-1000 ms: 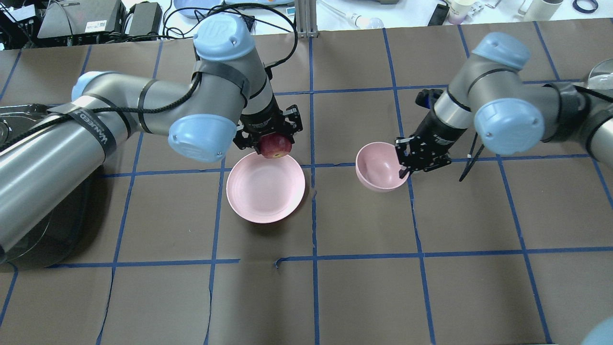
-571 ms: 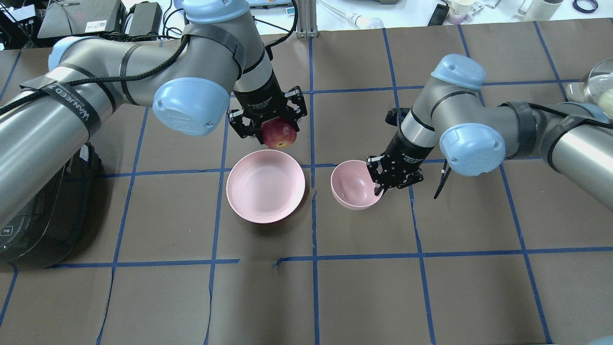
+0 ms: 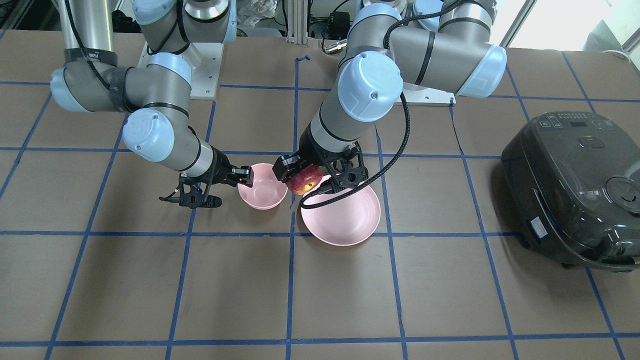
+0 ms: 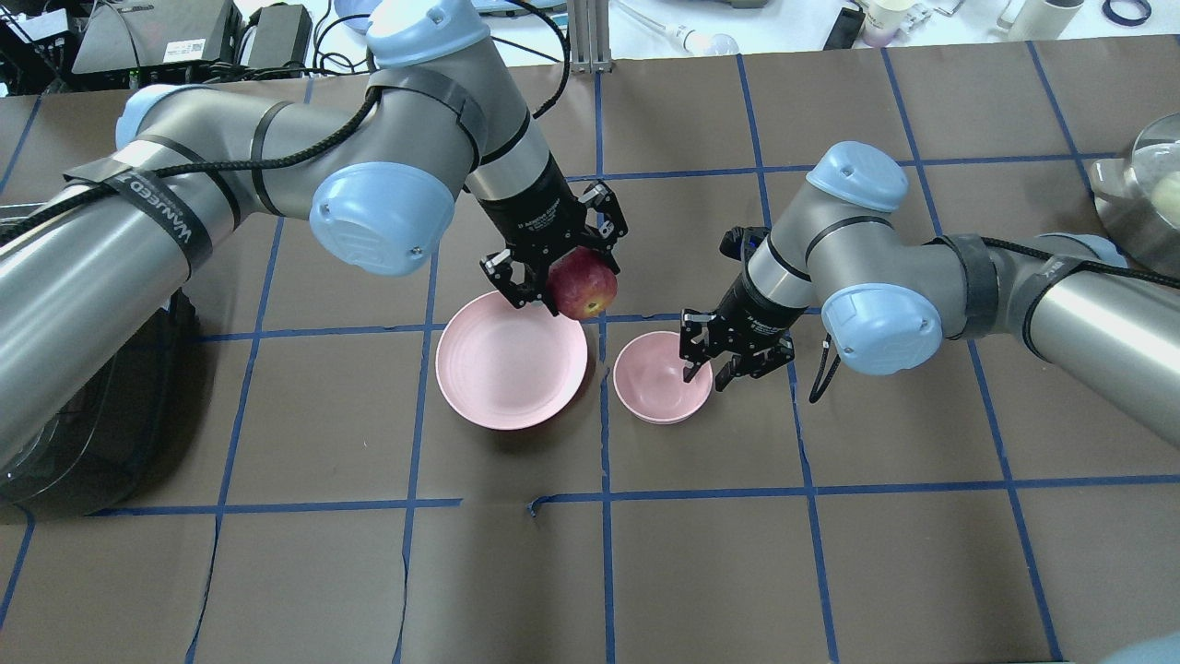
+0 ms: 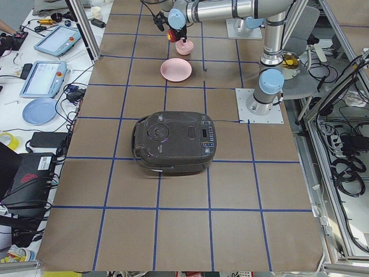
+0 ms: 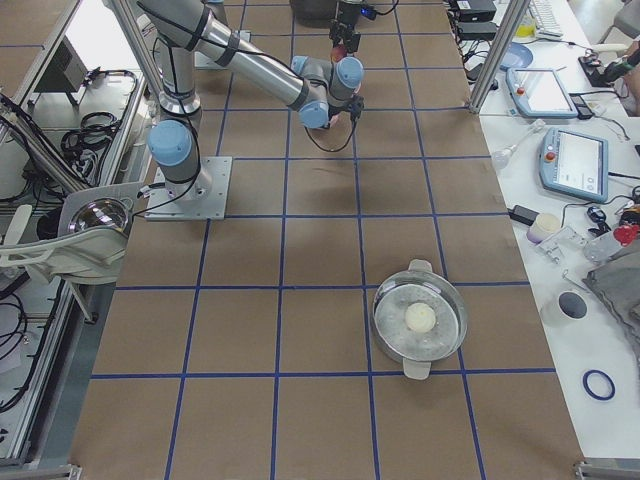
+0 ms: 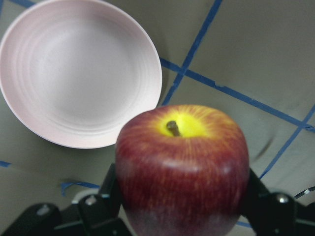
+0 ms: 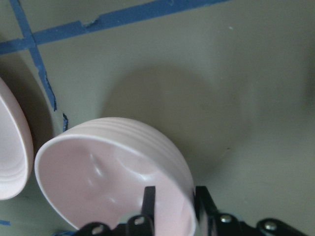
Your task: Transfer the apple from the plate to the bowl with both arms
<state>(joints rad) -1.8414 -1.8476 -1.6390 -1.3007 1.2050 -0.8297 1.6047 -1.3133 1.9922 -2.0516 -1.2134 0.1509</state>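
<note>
Apple (image 4: 583,284), dark red with yellow patch round its stem, was gripped in jaws of left gripper (image 4: 564,277), aloft over edge of plate (image 4: 498,392). Jaws of right gripper (image 4: 702,373) were opening around wall of bowl (image 4: 650,395), beside plate.

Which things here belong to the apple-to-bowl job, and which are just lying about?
Job:
- apple, held in the left gripper
- plate, bare
- bowl, rim between the right gripper's open fingers

Lying about:
- cooker
- pot
</note>
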